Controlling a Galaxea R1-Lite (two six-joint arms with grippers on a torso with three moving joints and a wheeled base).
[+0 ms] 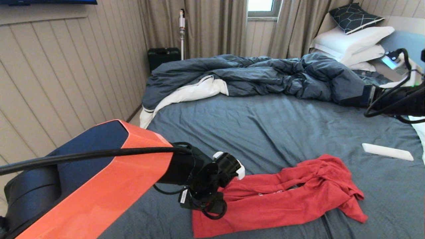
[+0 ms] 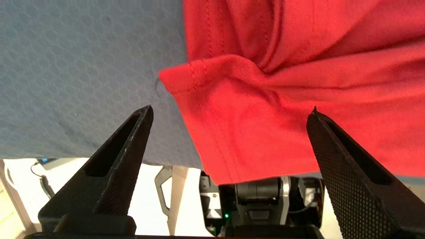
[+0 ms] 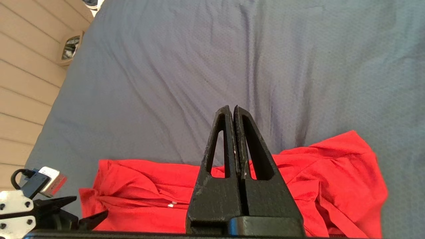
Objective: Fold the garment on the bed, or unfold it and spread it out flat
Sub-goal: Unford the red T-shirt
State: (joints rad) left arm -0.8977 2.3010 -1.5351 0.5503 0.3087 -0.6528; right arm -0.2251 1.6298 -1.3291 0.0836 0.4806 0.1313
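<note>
The garment [image 1: 282,196] is a red T-shirt lying rumpled and stretched sideways on the bed's slate-blue sheet [image 1: 265,126], near the front edge. My left gripper [image 2: 230,109] hovers just above the shirt's near-left hem corner [image 2: 212,149]. It is open wide, with one finger [image 2: 126,149] over the sheet, the other over red cloth, and nothing held. My right gripper [image 3: 231,108] is shut and empty, raised over the bed beyond the shirt [image 3: 332,172]. Its arm [image 1: 401,99] enters at the right edge. The shirt's lettering is hidden.
A rumpled dark blue duvet [image 1: 265,74] with white lining lies across the far half of the bed. White pillows [image 1: 352,39] are stacked at the far right. A flat white object [image 1: 387,151] lies on the sheet right of the shirt. A panelled wall runs along the left.
</note>
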